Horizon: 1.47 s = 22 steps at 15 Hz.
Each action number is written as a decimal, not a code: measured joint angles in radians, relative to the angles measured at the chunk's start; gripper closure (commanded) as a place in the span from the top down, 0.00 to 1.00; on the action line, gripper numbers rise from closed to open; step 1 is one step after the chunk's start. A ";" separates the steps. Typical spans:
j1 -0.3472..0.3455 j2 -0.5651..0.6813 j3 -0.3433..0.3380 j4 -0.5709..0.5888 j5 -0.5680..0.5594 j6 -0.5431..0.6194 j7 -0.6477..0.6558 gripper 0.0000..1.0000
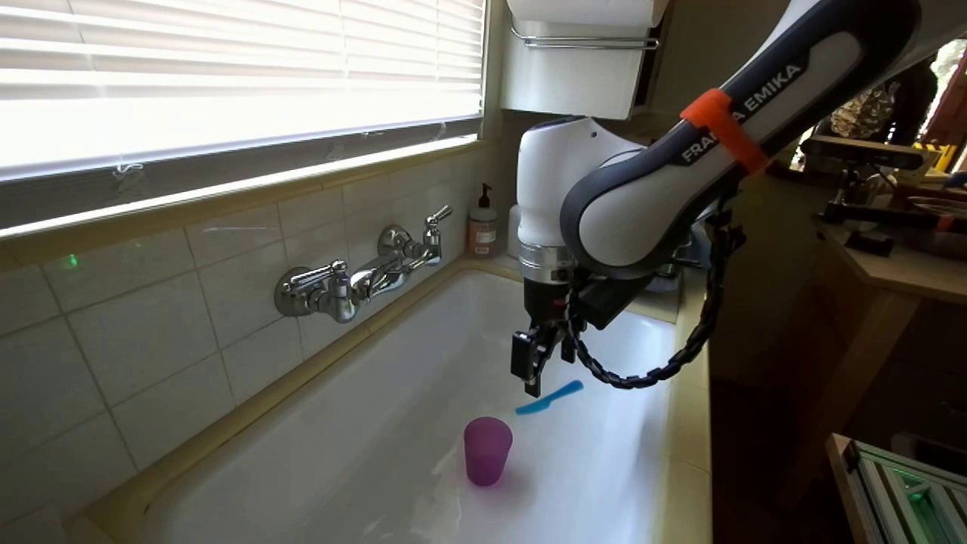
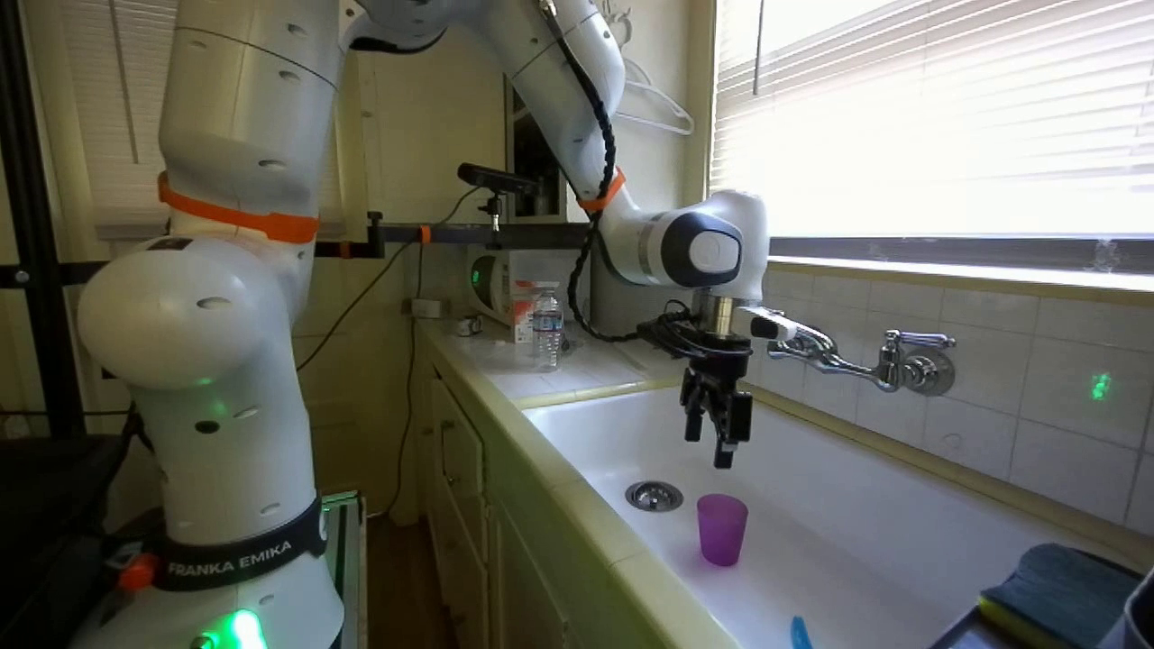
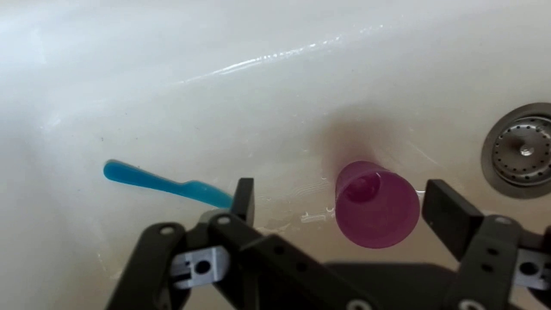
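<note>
Spread apart, the fingers point(image 3: 245, 193) hang over the sink point(image 2: 847, 523), where a purple cup point(image 3: 376, 215) stands between blue knife point(image 3: 170, 186) and drain point(image 3: 521, 150), nearer the cabinet-side edge point(image 2: 581, 505).

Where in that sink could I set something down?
The sink is bare between purple cup and tiled wall, and from blue knife toward the pump bottle. It's crowded around the cup and drain, with the open pincer hanging above.

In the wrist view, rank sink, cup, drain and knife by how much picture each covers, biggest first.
1. Sink
2. Cup and drain: too close to rank; the drain runs off the picture's edge
3. Knife
</note>
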 measured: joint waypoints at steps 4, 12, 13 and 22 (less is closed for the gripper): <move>0.003 -0.005 -0.004 0.002 0.000 0.000 0.000 1.00; 0.038 0.061 -0.052 0.003 -0.067 0.176 0.054 1.00; 0.043 0.079 -0.060 0.003 -0.073 0.215 0.054 1.00; 0.086 0.229 -0.108 0.034 -0.085 0.368 0.045 1.00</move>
